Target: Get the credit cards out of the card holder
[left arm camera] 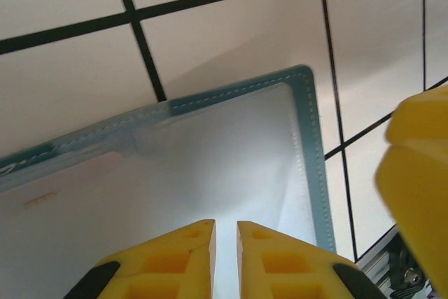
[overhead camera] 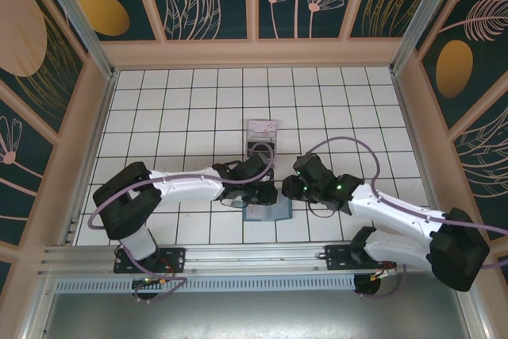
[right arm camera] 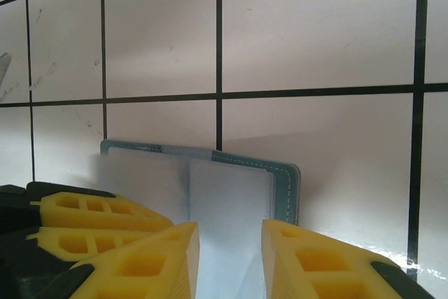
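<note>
At surface's near edge, left end effector (left arm camera: 225,223) pinches card holder (left arm camera: 308,138), right end effector (right arm camera: 231,225) straddles same holder (right arm camera: 231,190) half-open; holder may drag.

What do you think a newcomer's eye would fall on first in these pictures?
Most striking are the two arms meeting nose to nose at the table's near middle, the left gripper and right gripper both at the teal card holder. Close up, bright yellow fingers straddle its pale panel, and a clear tray sits just beyond on the tiled table.
</note>
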Controlling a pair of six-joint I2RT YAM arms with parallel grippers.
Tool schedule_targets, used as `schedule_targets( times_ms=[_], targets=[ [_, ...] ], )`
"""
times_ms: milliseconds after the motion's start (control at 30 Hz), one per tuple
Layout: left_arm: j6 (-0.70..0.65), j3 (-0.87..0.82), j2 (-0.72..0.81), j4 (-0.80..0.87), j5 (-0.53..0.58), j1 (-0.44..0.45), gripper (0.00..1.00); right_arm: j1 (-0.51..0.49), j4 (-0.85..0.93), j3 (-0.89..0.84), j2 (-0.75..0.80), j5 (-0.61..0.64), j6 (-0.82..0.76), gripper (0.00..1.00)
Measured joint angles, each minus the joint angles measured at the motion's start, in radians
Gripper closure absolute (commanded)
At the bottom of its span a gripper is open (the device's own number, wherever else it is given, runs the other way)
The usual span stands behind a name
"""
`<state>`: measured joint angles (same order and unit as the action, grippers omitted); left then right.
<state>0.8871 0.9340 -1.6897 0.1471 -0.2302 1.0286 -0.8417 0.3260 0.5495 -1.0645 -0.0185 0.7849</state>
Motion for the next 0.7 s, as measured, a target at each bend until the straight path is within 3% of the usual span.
schedule_targets(
  times_ms=[367, 567, 700],
  targets=[
    [0.001, -0.005, 0.002, -0.011, 0.018, 0.000, 0.87, 0.009, -0.106, -0.055, -0.026, -0.108, 0.035, 0.69],
    [0.023, -0.087, 0.144, 0.023, 0.109, -0.005, 0.88, -0.011, -0.108, -0.036, -0.064, -0.118, 0.036, 0.69],
    [0.047, -0.190, 0.262, 0.029, 0.142, -0.036, 0.87, -0.077, -0.042, 0.075, -0.164, -0.079, 0.032, 0.70]
  ],
)
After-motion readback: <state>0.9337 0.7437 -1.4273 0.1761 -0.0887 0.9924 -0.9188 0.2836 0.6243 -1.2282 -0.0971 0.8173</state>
